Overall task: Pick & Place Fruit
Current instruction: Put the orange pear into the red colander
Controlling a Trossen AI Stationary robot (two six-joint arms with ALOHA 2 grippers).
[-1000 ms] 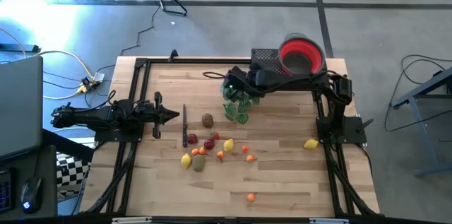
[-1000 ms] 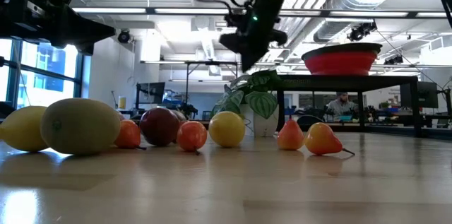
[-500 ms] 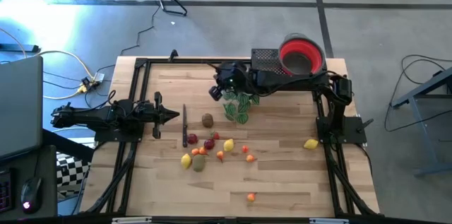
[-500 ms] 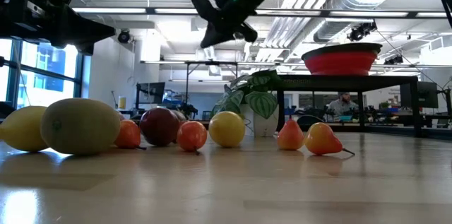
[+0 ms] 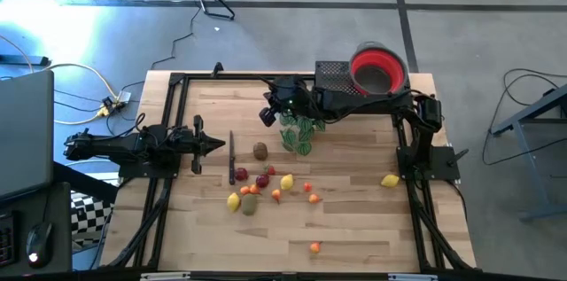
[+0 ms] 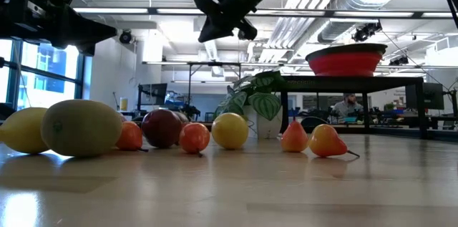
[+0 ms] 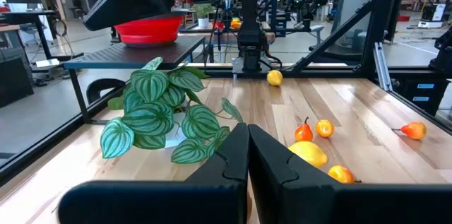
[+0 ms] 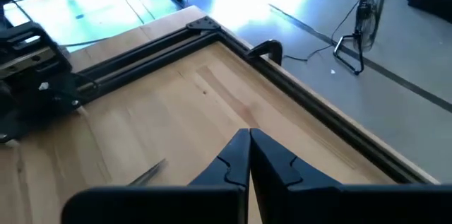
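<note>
Fingers on the right gripper [image 5: 265,114] are clenched with nothing between them, hanging high over the counter [image 5: 354,237] beside the green leafy plant [image 5: 299,132]; the left gripper [image 5: 216,145], likewise pressed shut and empty, waits high at the counter's left side. None of the fruit is held. Most of the fruit [image 5: 262,181] lies clustered mid-counter, with a brown piece [image 5: 260,150] just above the cluster, one lemon [image 5: 390,180] off by the right arm's base, and an orange piece [image 5: 314,246] alone near the front edge. The red bowl [image 5: 378,66] sits on a raised stand at the back. Descending with fingers shut would likely knock a round fruit rolling, and the crowded cluster invites nudging neighbours; the plant's leaves could also snag the arm.
</note>
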